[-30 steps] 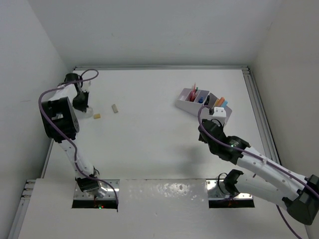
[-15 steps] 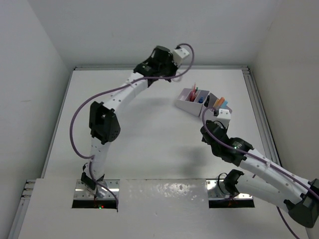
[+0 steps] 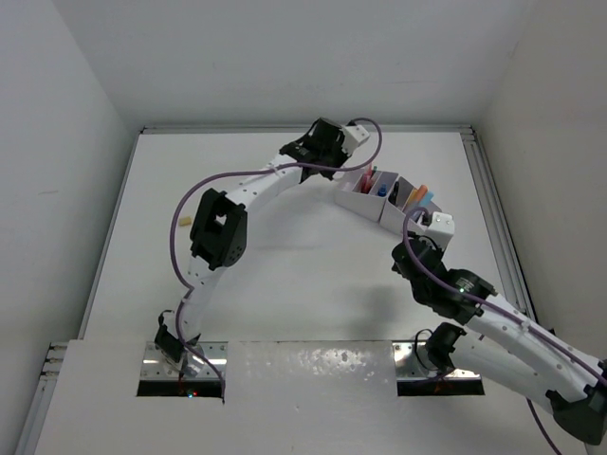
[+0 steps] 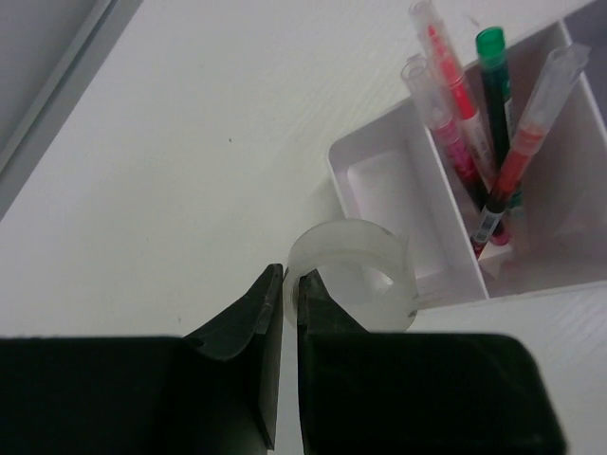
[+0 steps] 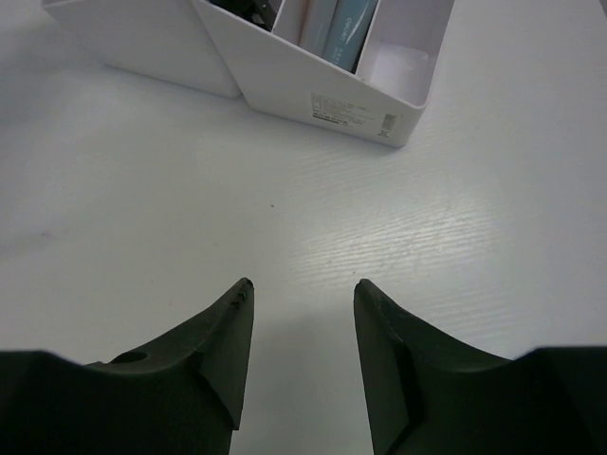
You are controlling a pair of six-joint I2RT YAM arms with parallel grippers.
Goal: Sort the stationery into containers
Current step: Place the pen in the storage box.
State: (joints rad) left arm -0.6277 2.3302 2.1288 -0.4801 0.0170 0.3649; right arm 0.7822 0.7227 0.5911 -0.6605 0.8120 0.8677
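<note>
**A:** What is the left gripper (image 4: 285,282) doing?

**B:** Its two black fingers are almost together, pinching the wall of a clear tape roll (image 4: 353,270) at the bottom middle of the left wrist view. The roll overlaps the near corner of the white organizer (image 4: 453,284). I cannot tell whether they touch.

**A:** What sits in the organizer from there?

**B:** The shallow front tray (image 4: 384,194), just above the roll, shows only its pale floor. The deeper box to its right holds four pens leaning together: three pink-red pens (image 4: 446,114) with clear caps and one green-capped pen (image 4: 491,57).

**A:** And the right gripper (image 5: 299,346)?

**B:** It is partly open and holding nothing, above bare table (image 5: 313,218) in the lower half of its own view. The organizer's other end runs along the top of that frame. One box there holds a teal-blue item and a paler one, both too cropped to name. The end box at the upper right shows only its lilac inside.

**A:** Anything more from overhead?

**B:** One orange marker (image 3: 417,193) and something blue beside it stick out of the right-hand boxes, right of centre. One small tan eraser (image 3: 186,221) lies on the table at the left of the frame, well apart from the organizer.
</note>
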